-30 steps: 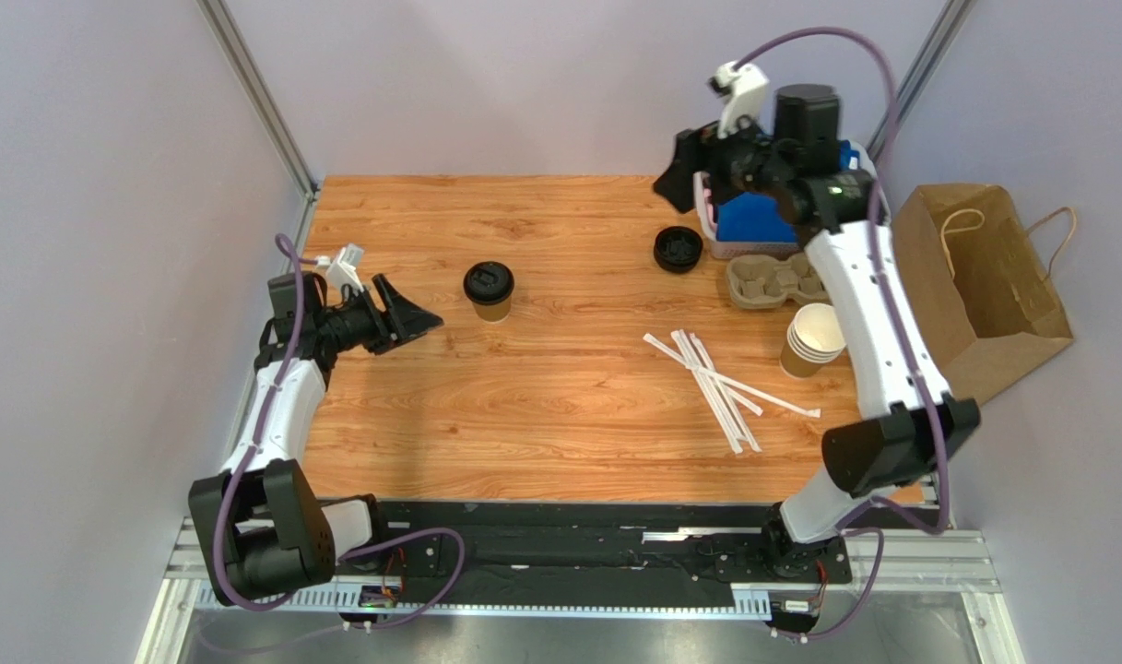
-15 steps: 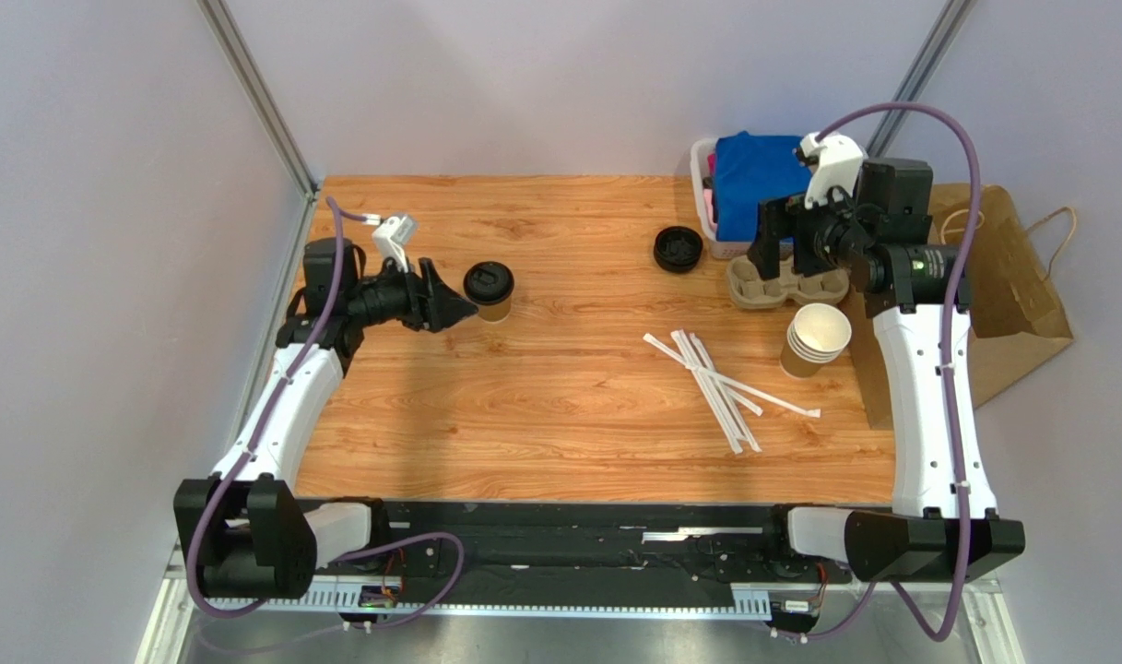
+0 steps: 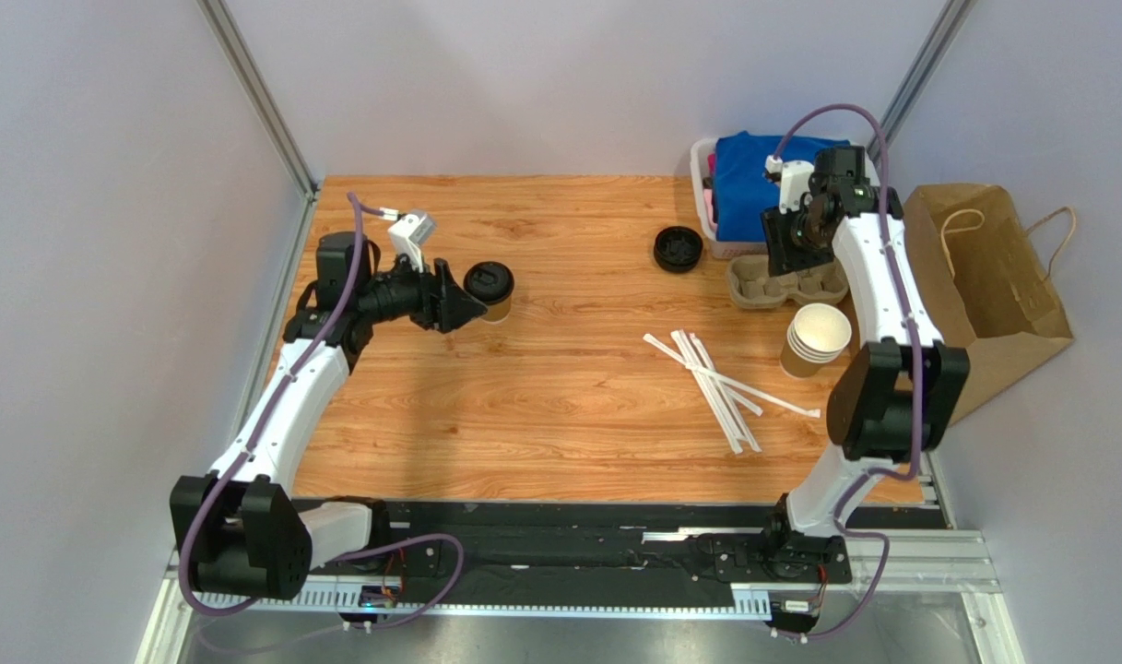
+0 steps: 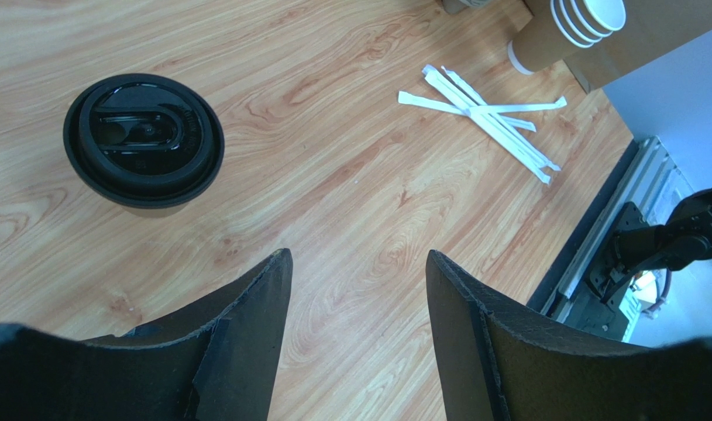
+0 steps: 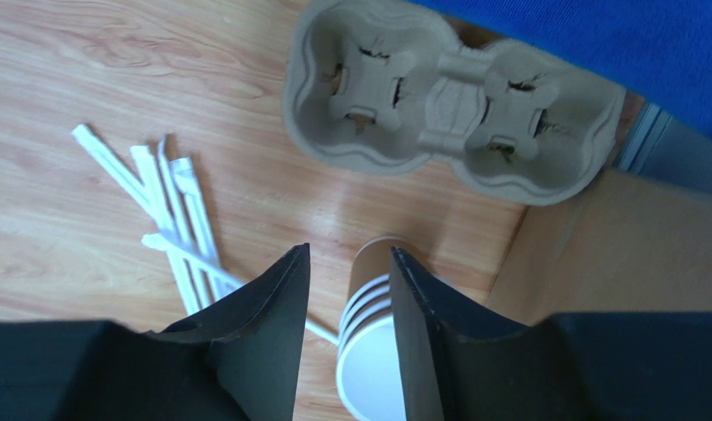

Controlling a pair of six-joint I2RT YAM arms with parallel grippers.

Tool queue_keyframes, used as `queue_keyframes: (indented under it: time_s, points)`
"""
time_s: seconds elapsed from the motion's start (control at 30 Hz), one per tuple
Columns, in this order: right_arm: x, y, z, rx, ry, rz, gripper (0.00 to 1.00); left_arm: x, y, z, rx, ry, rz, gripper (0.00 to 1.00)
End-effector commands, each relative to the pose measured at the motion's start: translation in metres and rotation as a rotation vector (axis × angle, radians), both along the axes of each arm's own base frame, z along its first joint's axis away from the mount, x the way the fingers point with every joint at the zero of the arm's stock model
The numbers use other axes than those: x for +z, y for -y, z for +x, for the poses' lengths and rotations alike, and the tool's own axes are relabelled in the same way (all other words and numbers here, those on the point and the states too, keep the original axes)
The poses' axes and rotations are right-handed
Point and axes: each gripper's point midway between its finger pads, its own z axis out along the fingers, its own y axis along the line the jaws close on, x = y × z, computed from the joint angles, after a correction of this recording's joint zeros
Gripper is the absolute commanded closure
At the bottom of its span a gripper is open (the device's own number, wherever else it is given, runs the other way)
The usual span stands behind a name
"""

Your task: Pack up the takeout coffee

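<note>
Takeout coffee (image 3: pixel 489 288): one lidded cup, upright on the tabletop (image 3: pixel 566 401) toward its left side, not yet packed. The left pincer (image 3: pixel 453 298) sits just beside it, jaws well apart and holding nothing. In the wrist view the cup lies off to one side of the gap, not between the fingers, so I judge this an approach to a grasp. The right pincer (image 5: pixel 346 254) hangs above the cardboard cup carrier (image 5: pixel 451 96) and the stack of cups (image 5: pixel 372 351), jaws narrowly parted and empty. Counted: one carrier, one cup stack, one loose lid (image 3: pixel 678 249), and one paper bag (image 3: pixel 989 284) at the right edge, presumably the destination. There are some five or six wrapped straws (image 3: pixel 719 388).
</note>
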Motion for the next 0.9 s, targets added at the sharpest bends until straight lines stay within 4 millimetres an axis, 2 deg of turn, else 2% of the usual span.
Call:
queue_keyframes:
  time_s: [0.0, 0.03, 0.07, 0.1, 0.17, 0.2, 0.27, 0.4, 0.53, 0.67, 0.7, 0.73, 0.8, 0.87]
  points:
    - [0.0, 0.02, 0.031, 0.052, -0.003, -0.109, 0.58, 0.009, -0.002, 0.006, 0.002, 0.061, 0.029, 0.35]
    - [-0.003, 0.026, 0.036, 0.036, -0.011, -0.125, 0.59, 0.009, -0.003, 0.007, 0.006, 0.057, 0.027, 0.34]
    - [-0.018, 0.031, 0.041, 0.023, -0.05, -0.123, 0.59, 0.009, -0.003, 0.007, 0.008, 0.055, 0.027, 0.35]
    - [-0.011, 0.035, 0.05, 0.007, -0.029, -0.123, 0.6, 0.008, -0.003, 0.008, 0.013, 0.052, 0.028, 0.35]
    - [-0.027, 0.042, 0.06, -0.022, -0.056, -0.111, 0.6, 0.008, -0.004, 0.009, 0.02, 0.054, 0.032, 0.35]
    - [-0.027, 0.044, 0.065, -0.028, -0.049, -0.108, 0.6, 0.008, -0.005, 0.01, 0.025, 0.054, 0.035, 0.35]
    - [-0.035, 0.047, 0.072, -0.039, -0.049, -0.098, 0.59, 0.008, -0.005, 0.011, 0.027, 0.051, 0.038, 0.35]
    - [-0.063, 0.047, 0.076, -0.045, -0.091, -0.066, 0.57, 0.009, -0.006, 0.012, 0.03, 0.043, 0.045, 0.35]
    - [-0.083, 0.049, 0.076, -0.052, -0.124, -0.048, 0.48, 0.009, -0.006, 0.011, 0.03, 0.029, 0.049, 0.35]
    - [-0.089, 0.048, 0.068, -0.037, -0.143, -0.026, 0.51, 0.008, -0.007, 0.011, 0.029, 0.02, 0.055, 0.35]
    - [-0.089, 0.046, 0.066, -0.025, -0.144, -0.02, 0.51, 0.008, -0.007, 0.01, 0.025, 0.02, 0.057, 0.35]
    - [-0.08, 0.042, 0.062, -0.004, -0.126, -0.006, 0.52, 0.008, -0.007, 0.01, 0.026, 0.02, 0.059, 0.35]
    - [-0.082, 0.036, 0.05, 0.041, -0.139, 0.003, 0.54, 0.009, -0.007, 0.01, 0.024, 0.02, 0.056, 0.35]
    - [-0.07, 0.03, 0.04, 0.083, -0.127, 0.017, 0.55, 0.008, -0.006, 0.009, 0.025, 0.016, 0.052, 0.35]
